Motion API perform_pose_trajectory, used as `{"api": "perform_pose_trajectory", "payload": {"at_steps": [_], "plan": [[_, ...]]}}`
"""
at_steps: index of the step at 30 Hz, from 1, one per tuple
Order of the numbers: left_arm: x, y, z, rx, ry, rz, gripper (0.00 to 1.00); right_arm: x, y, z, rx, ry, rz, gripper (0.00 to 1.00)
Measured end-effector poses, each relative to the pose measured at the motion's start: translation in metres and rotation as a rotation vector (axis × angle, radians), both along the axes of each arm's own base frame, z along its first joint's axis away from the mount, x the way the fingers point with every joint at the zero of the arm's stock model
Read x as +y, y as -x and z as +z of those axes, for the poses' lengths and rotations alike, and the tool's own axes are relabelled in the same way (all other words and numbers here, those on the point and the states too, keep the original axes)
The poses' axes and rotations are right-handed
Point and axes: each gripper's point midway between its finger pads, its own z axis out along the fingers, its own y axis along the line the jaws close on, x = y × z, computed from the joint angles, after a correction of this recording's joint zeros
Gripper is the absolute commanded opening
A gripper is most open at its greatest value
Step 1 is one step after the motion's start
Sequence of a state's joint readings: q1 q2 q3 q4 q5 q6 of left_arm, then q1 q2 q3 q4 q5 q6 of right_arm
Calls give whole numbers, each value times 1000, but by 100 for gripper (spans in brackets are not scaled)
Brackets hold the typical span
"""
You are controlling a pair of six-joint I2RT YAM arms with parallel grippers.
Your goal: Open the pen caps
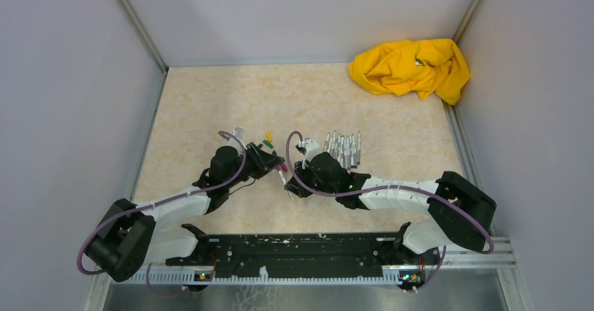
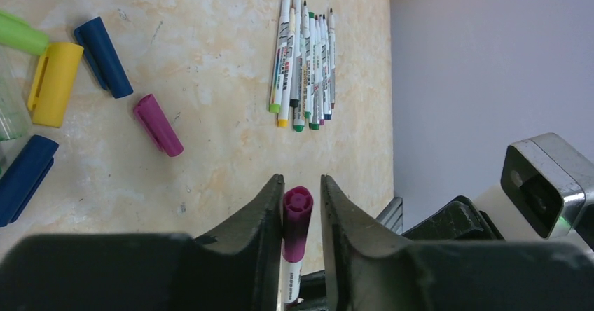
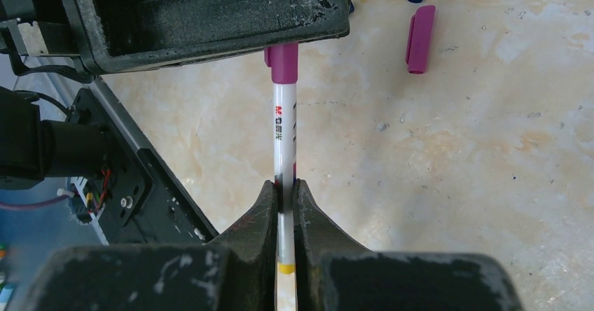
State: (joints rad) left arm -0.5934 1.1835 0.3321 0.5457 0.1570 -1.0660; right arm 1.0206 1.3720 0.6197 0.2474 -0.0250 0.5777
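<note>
A pen (image 3: 284, 129) with a grey-white barrel hangs between my two grippers above the table. My right gripper (image 3: 285, 183) is shut on its barrel, a yellow end showing behind the jaws. Its magenta cap (image 2: 297, 216) is still on and sits between the jaws of my left gripper (image 2: 302, 179). The left finger touches the cap, with a narrow gap on the right side. In the top view the grippers (image 1: 270, 162) (image 1: 298, 183) meet mid-table. Loose pen caps lie nearby: magenta (image 2: 158, 124), blue (image 2: 103, 57), yellow (image 2: 53, 83). Several uncapped pens (image 2: 302, 59) lie in a row.
A crumpled yellow cloth (image 1: 410, 67) lies in the far right corner. Grey walls close the table on three sides. The black base rail (image 1: 294, 255) runs along the near edge. More loose caps, blue (image 2: 24, 178) and green (image 2: 21, 34), lie by the left gripper.
</note>
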Motion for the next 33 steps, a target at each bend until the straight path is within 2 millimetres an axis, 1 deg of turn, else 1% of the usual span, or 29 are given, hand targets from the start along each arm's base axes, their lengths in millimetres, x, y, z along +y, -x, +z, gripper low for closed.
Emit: {"api": "perform_pose_trajectory", "payload": {"at_steps": [4, 6, 10, 15, 16, 18, 21, 26, 30, 32, 33], "plan": [[0, 0, 0, -5, -2, -3, 14, 0, 0, 0, 1, -3, -1, 0], [1, 1, -2, -2, -6, -1, 0, 0, 0, 1, 1, -3, 0, 0], [1, 1, -3, -5, -6, -2, 0, 0, 1, 0, 1, 0, 1, 0], [1, 1, -1, -12, 1, -2, 0, -2, -1, 4, -17, 2, -5, 23], [0, 0, 1, -15, 5, -1, 0, -2, -1, 5, -22, 0, -8, 26], [-1, 1, 3, -17, 14, -8, 0, -4, -3, 10, -43, -6, -16, 28], [-2, 3, 4, -13, 29, -16, 0, -4, -7, 19, -70, -21, -25, 29], [-5, 6, 7, -10, 54, -30, 0, -4, -8, 17, -76, -10, -26, 29], [-7, 7, 10, -10, 69, -38, 0, 3, -12, 15, -76, 0, -22, 29], [-7, 7, 10, -10, 73, -44, 0, 6, -14, 13, -73, 8, -21, 25], [-8, 8, 10, -10, 73, -45, 0, 7, -14, 12, -71, 12, -19, 21]]}}
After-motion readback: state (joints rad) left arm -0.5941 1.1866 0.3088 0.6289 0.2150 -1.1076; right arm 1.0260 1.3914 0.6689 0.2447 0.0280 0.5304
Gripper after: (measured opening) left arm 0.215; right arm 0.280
